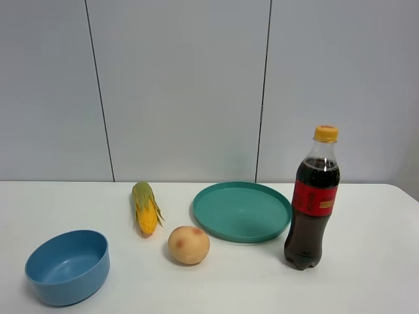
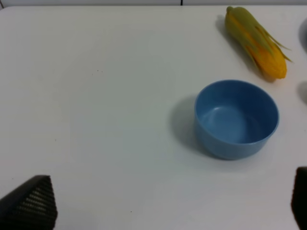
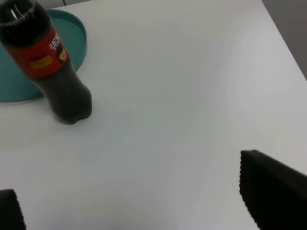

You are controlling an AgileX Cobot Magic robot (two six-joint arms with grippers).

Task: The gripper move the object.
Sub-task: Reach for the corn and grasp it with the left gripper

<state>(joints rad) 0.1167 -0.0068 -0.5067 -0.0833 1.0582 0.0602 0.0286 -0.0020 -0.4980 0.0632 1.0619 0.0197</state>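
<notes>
The toy corn cob (image 1: 145,209), yellow kernels half wrapped in green husk, lies on the white table left of the middle, behind the peach. It also shows in the left wrist view (image 2: 256,41), beyond the blue bowl. Neither arm shows in the exterior high view. My left gripper (image 2: 165,211) is open and empty over bare table, well short of the corn. My right gripper (image 3: 139,206) is open and empty over bare table on the cola bottle's side. Only the black fingertips (image 2: 31,203) (image 3: 273,191) show at the picture edges.
A blue bowl (image 1: 67,266) stands at the front left, also in the left wrist view (image 2: 236,118). A peach (image 1: 188,244) lies in front of the corn. A teal plate (image 1: 242,210) and a cola bottle (image 1: 312,199) (image 3: 50,62) stand to the right.
</notes>
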